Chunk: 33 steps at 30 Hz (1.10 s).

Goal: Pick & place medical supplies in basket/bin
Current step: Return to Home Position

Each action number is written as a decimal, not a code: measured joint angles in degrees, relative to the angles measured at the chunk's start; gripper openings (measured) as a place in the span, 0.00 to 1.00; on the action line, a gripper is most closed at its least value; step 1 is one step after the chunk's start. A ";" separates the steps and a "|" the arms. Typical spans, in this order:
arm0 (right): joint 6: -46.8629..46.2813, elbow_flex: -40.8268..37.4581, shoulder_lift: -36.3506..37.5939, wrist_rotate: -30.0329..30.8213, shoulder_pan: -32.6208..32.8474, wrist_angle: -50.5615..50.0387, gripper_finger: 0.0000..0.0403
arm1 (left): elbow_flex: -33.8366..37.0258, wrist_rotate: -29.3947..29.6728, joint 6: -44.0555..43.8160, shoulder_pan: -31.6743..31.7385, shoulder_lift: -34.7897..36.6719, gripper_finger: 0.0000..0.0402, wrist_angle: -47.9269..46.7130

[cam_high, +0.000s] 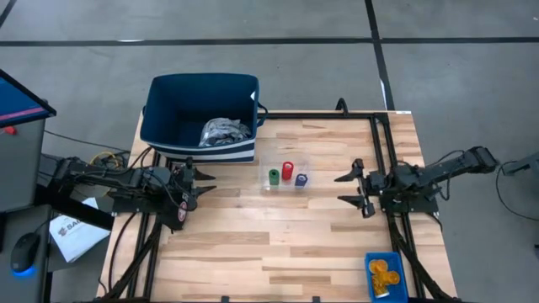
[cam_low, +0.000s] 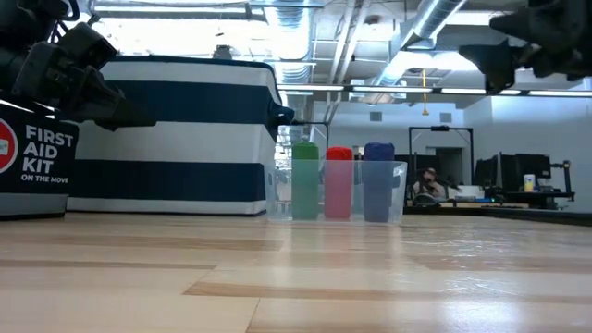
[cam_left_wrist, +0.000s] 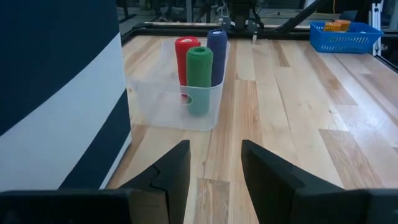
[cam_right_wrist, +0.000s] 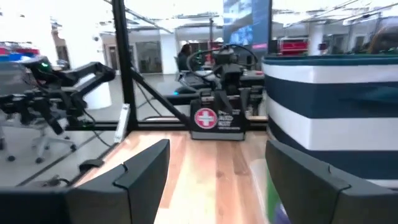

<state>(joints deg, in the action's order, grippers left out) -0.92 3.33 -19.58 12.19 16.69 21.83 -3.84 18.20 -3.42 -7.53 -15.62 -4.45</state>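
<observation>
A clear tray (cam_high: 286, 174) holds a green cylinder (cam_high: 274, 177), a red cylinder (cam_high: 287, 171) and a purple cylinder (cam_high: 301, 179), all upright; they also show in the low view (cam_low: 338, 182). The navy striped basket (cam_high: 200, 118) at the table's far left holds the grey-blue cloth bundle (cam_high: 225, 131). A small blue bin (cam_high: 386, 276) at the near right corner holds orange pill bottles (cam_high: 385, 272). My left gripper (cam_high: 200, 183) is open at the left, in front of the basket. My right gripper (cam_high: 354, 191) is open at the right, fingers pointing toward the tray.
A first aid kit box (cam_low: 32, 157) stands at the table's left edge. A black frame (cam_high: 379, 143) runs along the table's far and right sides. Bare wood lies between both grippers and across the near half of the table.
</observation>
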 joint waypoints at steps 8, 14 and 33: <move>4.30 -2.70 19.41 2.94 1.71 -15.98 0.65 | 0.00 0.00 -0.01 0.00 0.00 0.34 0.02; 9.55 -2.26 19.42 3.57 -0.06 -18.90 0.65 | -0.04 -0.02 -0.02 0.00 -0.48 0.34 0.94; 0.51 -2.40 18.95 1.58 -9.52 -20.09 0.65 | -0.04 0.00 -0.02 0.00 -1.05 0.34 2.01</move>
<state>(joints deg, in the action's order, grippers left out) -0.41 0.93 -0.64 13.78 7.17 1.74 -3.88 18.20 -3.44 -7.53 -16.67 -2.44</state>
